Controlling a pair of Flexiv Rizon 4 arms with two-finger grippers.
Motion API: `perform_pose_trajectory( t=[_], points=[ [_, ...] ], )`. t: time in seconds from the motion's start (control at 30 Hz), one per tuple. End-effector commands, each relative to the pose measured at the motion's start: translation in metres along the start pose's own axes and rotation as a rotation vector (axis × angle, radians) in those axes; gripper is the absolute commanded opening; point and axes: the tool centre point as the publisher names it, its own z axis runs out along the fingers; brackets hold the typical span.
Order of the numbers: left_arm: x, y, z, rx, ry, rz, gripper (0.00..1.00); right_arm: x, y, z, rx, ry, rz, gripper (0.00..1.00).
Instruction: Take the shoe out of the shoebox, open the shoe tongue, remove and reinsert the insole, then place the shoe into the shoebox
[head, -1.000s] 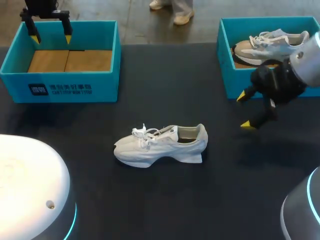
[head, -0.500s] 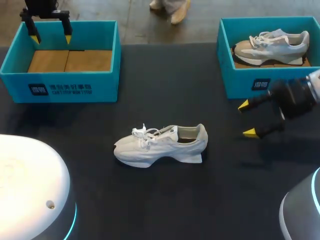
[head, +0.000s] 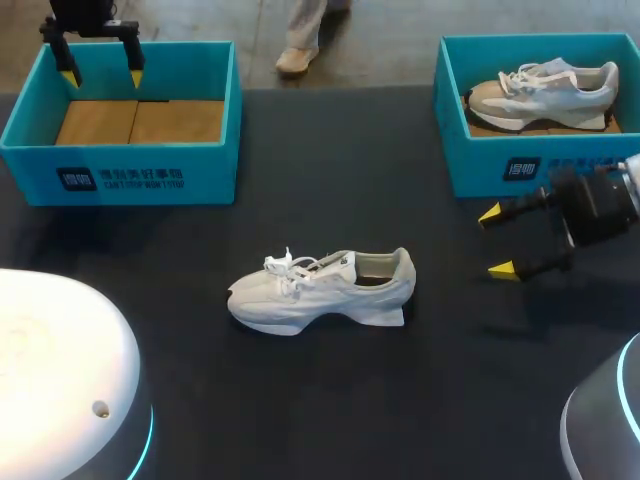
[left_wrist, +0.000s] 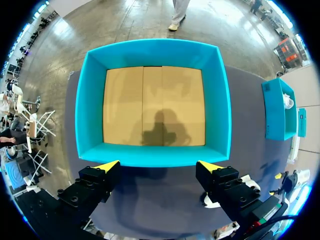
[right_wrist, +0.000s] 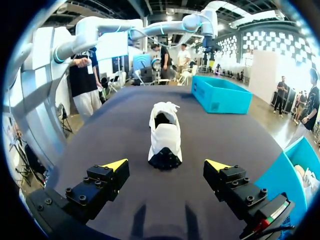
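A white shoe (head: 320, 292) lies on its sole mid-table, toe to the left, laces loose. My right gripper (head: 495, 241) hangs open to its right, fingers pointing at the heel with a clear gap between. In the right wrist view the shoe (right_wrist: 164, 131) lies ahead of the open gripper (right_wrist: 167, 164), heel nearest. The teal shoebox (head: 120, 178) at the back left holds only its brown cardboard floor. My left gripper (head: 103, 77) hovers open over that box. From the left wrist the box (left_wrist: 155, 154) lies ahead of the open gripper (left_wrist: 159, 166).
A second teal shoebox (head: 480, 150) at the back right holds a grey-and-white shoe (head: 545, 90), just behind my right arm. Rounded white robot bases sit at the front left (head: 60, 370) and front right (head: 605, 420) corners.
My right gripper has swung closer to level, moving slightly right and down, away from the right box, now aimed at the shoe's heel. Left arm and shoe have not moved.
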Motion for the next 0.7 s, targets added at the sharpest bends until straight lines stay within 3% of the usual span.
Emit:
perform_pose_trajectory(
  t=[0.03,0.27,0.7],
  points=[
    [0.000,0.000,0.000,0.000,-0.001,0.000,1.00,-0.001,-0.007,0.003,-0.003,0.003,0.001,1.00],
    [0.000,0.000,0.000,0.000,-0.001,0.000,1.00,-0.005,-0.043,0.017,-0.037,-0.067,-0.004,1.00],
    [0.000,0.000,0.000,0.000,-0.001,0.000,1.00,-0.009,-0.082,0.039,-0.052,-0.089,0.017,1.00]
  ],
)
